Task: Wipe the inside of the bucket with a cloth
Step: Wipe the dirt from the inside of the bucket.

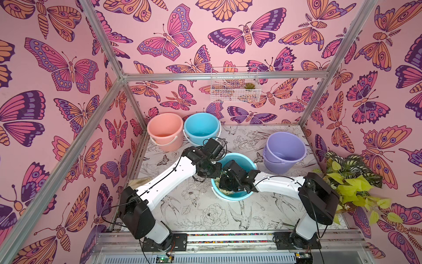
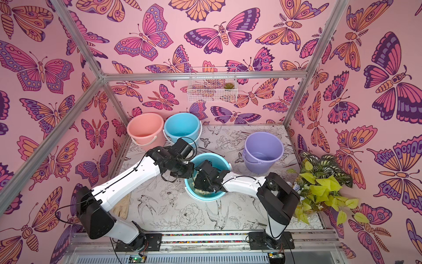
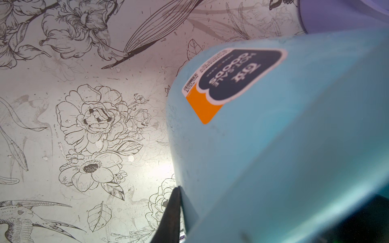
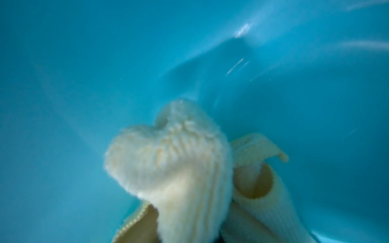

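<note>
Pale yellow cloth (image 4: 179, 164), bunched, in use inside the light blue bucket (image 1: 244, 160).
We enter it gathered into ribbed folds and clenched in the right gripper (image 1: 226, 185), which reaches down through the bucket's mouth so that the loose end meets the inner wall low down. The wrist view is blurred, and we judge a wiping stroke to be in hand. The left gripper (image 1: 213, 176) is clamped on the bucket's rim, one dark finger (image 3: 173, 214) against the outer wall below the sticker (image 3: 231, 82). We take this as bracing against sliding or tipping. Also listed: a tan rag (image 2: 122, 206) lying under the left arm, and a pink bucket (image 1: 166, 141), a second blue bucket (image 1: 201, 123) and a purple bucket (image 1: 283, 144), all at the back.
</note>
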`<state>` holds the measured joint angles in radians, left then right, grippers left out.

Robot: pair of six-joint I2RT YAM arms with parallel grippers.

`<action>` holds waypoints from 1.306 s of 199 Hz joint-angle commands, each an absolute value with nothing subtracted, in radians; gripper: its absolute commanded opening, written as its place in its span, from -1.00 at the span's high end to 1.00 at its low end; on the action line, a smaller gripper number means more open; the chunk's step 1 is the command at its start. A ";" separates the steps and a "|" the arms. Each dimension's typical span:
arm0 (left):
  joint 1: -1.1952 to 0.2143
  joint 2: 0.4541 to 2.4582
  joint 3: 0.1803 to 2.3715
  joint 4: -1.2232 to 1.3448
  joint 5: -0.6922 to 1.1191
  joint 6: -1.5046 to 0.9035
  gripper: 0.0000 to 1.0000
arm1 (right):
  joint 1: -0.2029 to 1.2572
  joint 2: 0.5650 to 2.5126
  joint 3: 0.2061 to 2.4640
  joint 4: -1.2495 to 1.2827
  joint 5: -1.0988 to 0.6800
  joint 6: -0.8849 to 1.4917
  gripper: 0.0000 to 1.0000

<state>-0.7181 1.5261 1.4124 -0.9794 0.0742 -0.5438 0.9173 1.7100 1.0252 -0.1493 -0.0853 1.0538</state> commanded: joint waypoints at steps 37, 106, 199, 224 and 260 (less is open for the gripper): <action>-0.718 1.473 1.407 -0.914 0.123 -0.556 1.00 | 0.937 1.532 1.013 -0.245 -0.064 0.864 1.00; -0.715 1.482 1.414 -0.913 0.146 -0.551 1.00 | 0.951 1.298 0.934 -0.149 0.031 0.342 1.00; -0.715 1.471 1.411 -0.915 0.172 -0.532 1.00 | 0.946 1.158 0.806 0.119 0.153 -1.164 1.00; -0.715 1.464 1.411 -0.916 0.178 -0.526 1.00 | 0.925 1.180 0.829 0.133 0.125 -1.415 1.00; -0.715 1.460 1.409 -0.919 0.193 -0.514 1.00 | 0.907 1.210 0.886 0.112 0.090 -1.603 1.00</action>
